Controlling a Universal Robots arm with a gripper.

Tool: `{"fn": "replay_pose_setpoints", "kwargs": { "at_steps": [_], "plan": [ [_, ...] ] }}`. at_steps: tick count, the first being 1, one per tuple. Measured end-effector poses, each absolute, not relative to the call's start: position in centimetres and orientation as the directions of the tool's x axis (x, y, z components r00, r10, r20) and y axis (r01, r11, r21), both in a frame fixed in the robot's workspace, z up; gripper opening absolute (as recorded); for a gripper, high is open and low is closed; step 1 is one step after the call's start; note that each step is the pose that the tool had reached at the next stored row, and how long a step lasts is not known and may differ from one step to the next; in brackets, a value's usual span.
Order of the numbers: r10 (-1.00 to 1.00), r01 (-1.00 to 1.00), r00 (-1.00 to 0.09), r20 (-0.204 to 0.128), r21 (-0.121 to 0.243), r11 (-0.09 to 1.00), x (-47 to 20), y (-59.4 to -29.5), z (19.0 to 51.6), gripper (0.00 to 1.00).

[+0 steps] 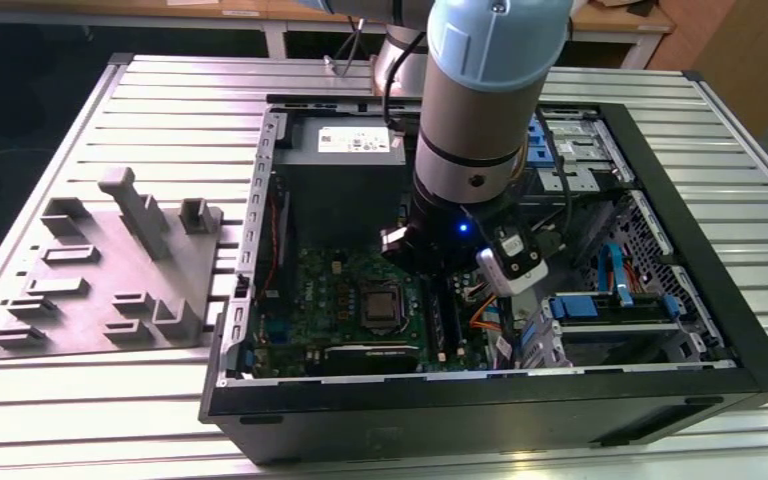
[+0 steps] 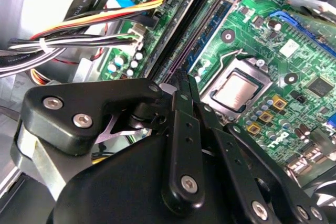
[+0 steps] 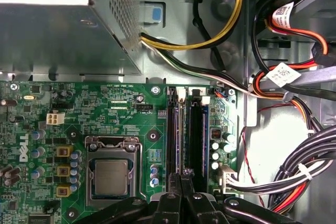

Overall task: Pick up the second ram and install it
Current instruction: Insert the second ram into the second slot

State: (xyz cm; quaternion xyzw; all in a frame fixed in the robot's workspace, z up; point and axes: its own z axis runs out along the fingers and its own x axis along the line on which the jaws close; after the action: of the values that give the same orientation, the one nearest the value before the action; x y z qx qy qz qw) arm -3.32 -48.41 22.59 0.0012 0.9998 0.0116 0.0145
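Hovering over black memory slots [image 3: 197, 135], hand [image 3: 182, 173] pinched shut on nothing visible, exterior view's grey fixture plate [image 1: 104, 270] at computer case's [image 1: 491, 405] nine o'clock.

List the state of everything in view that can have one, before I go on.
Gripper: shut, tips just above the memory slots.
Memory slots: cannot tell whether a stick sits in either one.
Processor: seated in its socket, retention frame shut, no cooler on it.
Computer case: lying on its side, side panel off, inside exposed.
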Motion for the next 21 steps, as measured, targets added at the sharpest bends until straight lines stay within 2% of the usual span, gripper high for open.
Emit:
{"fn": "replay_pose_setpoints", "kwargs": {
  "at_steps": [21],
  "plan": [
    [0.01,0.009,-1.0,-0.029,0.026,1.0,-3.13,-48.43,22.76,0.11]
  ]
}}
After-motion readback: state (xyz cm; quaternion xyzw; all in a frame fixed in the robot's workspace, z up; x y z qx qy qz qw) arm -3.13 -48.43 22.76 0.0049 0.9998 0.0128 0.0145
